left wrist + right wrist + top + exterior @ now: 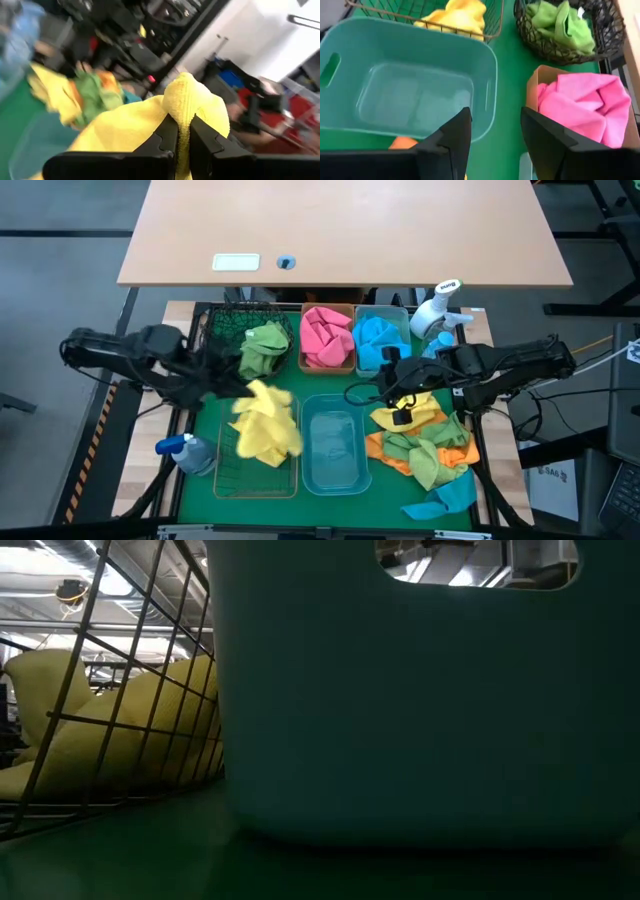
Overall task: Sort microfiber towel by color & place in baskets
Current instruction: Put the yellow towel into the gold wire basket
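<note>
My left gripper (241, 387) is shut on a yellow towel (264, 398) above the rectangular wire basket (228, 468), where yellow cloth (110, 730) lies. My right gripper (386, 386) hangs open, touching nothing, between the pale blue bin (332, 450) and the blue bin (395, 312) that holds a blue towel (378, 340). A green towel (562, 20) sits in the dark green mesh basket (222, 330), and a pink towel (580, 100) in the amber bin (352, 340). A pile of yellow, orange, green and blue towels (422, 442) lies at the table's right. My left gripper pinches a bunched fold of the yellow towel (189, 100) between its two fingers (167, 134); the fold bulges past the fingertips. The rest of the cloth (120, 132) spreads away below the fingers, down toward the wire basket; whether it is lifted clear I cannot tell.
A white spray bottle (437, 308) stands at the far right corner and a blue spray bottle (186, 451) lies left of the wire basket. The green mat (205, 420) ends at black frame rails. A tan table (340, 230) stands beyond. The pale blue bin (410, 90) holds no towel.
</note>
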